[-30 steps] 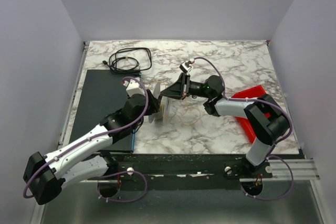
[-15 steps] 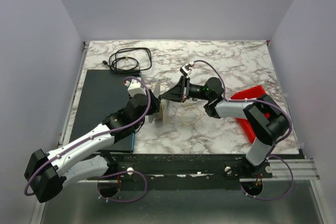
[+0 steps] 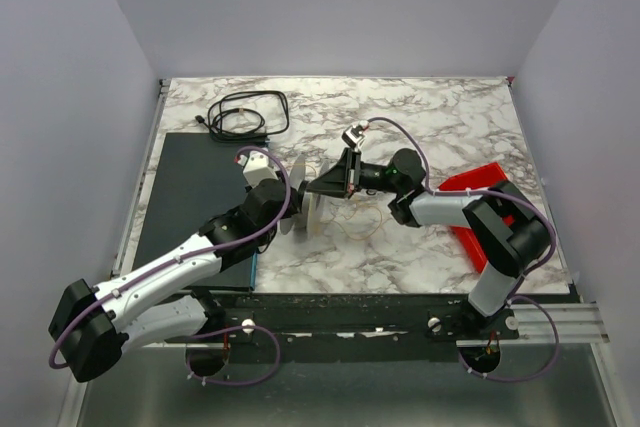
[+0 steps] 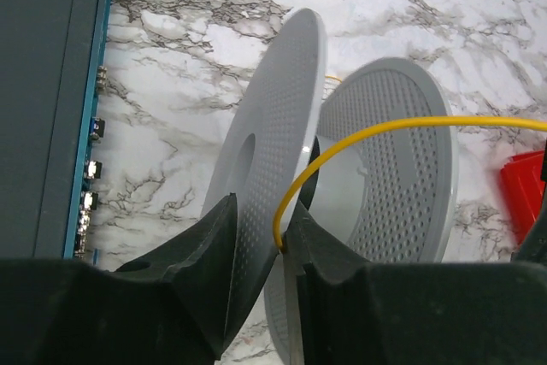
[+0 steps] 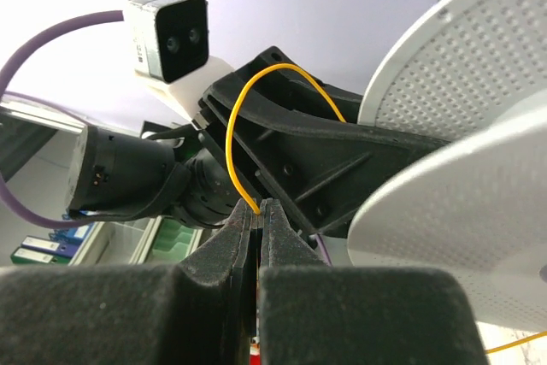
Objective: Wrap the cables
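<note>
The cable is a thin yellow wire [image 4: 427, 120]. My left gripper [image 4: 261, 211] is closing on the near flange [image 4: 273, 126] of a grey perforated spool [image 3: 305, 199]. The wire runs between that flange and my right-hand finger, then off to the right past the far flange [image 4: 393, 160]. My right gripper [image 5: 259, 205] is shut on the wire [image 5: 229, 143], which loops up from its tips and curves toward the spool [image 5: 461, 57]. In the top view my right gripper [image 3: 320, 185] sits right beside the spool, facing my left gripper [image 3: 290, 209]. Slack wire [image 3: 365, 229] lies on the marble near the spool.
A thick black looped cord [image 3: 243, 112] lies at the back left. A dark mat [image 3: 190, 197] covers the left side under my left arm. A red bin [image 3: 480, 197] sits at the right, behind my right arm. The marble tabletop [image 3: 450, 117] is walled on three sides.
My right gripper has stayed beside the spool, with the wire in it. My left arm has shifted slightly and is closing on the spool.
</note>
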Tool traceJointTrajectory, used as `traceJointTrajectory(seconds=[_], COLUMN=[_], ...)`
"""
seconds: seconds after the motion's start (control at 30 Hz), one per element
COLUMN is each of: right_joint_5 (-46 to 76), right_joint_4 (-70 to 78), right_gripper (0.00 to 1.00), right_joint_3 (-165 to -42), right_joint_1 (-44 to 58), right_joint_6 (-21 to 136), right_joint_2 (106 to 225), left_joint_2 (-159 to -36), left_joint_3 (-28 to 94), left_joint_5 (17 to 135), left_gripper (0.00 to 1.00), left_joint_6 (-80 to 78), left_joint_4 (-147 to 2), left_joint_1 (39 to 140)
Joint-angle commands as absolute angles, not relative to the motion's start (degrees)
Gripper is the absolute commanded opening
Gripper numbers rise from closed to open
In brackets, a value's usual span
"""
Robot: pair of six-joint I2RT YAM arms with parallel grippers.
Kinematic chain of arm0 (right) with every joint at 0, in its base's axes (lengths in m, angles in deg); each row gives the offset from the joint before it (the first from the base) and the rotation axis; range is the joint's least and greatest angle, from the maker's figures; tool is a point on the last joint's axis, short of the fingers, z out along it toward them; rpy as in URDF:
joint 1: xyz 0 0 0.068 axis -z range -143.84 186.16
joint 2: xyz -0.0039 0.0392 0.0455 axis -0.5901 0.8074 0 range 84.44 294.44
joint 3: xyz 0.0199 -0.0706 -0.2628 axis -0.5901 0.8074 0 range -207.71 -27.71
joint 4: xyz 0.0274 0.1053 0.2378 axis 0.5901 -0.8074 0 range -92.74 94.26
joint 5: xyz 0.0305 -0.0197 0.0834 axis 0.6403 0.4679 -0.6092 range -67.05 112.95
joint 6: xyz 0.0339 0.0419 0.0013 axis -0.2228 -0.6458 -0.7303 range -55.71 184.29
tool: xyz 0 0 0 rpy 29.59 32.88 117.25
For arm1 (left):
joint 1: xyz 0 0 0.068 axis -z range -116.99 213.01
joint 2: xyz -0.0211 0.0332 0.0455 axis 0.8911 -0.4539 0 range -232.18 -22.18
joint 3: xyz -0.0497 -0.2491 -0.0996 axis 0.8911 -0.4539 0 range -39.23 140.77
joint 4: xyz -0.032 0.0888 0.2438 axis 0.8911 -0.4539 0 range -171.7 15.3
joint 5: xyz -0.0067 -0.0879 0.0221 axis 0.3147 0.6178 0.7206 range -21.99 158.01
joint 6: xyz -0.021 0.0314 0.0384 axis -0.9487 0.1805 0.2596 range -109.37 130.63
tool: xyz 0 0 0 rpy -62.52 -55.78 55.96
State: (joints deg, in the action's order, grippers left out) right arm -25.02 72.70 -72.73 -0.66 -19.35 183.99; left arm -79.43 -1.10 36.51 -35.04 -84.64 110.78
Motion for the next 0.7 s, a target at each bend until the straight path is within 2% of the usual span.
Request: traceJointTrajectory(seconds=[0.0,0.17,0.37,0.5,0.67], right_joint_5=[-26.1,-24.0,-20.5,-17.0,-3.5], right_joint_4=[69.0,58.5,44.6,34.6,14.8], right_gripper=[0.01,0.01,0.01,0.01,0.01], right_joint_3=[-71.9,-73.3,-76.6,-79.0,-85.3], right_joint_1=[-1.1,-1.1,-0.2,1.0,1.2], right_joint_6=[-15.3,-7.3,1.8,8.5,21.3], right_joint_2=[182.5,179.6,175.4,171.9,167.6], left_joint_2=[-79.8,-79.1,-79.0,-79.1,-80.1], left_joint_3=[0.3,-0.7,-1.0,-0.3,5.4], left_joint_5=[34.4,35.0,35.9,36.4,39.7], left_gripper=[0.27,0.21,0.01,0.00,0.00], left_joint_6=[-35.4,-34.8,-33.5,-31.4,-24.2], left_joint_4=[-85.6,-85.9,-86.4,-87.0,-91.1], left_joint_1=[111.1,111.1,111.1,111.2,111.3])
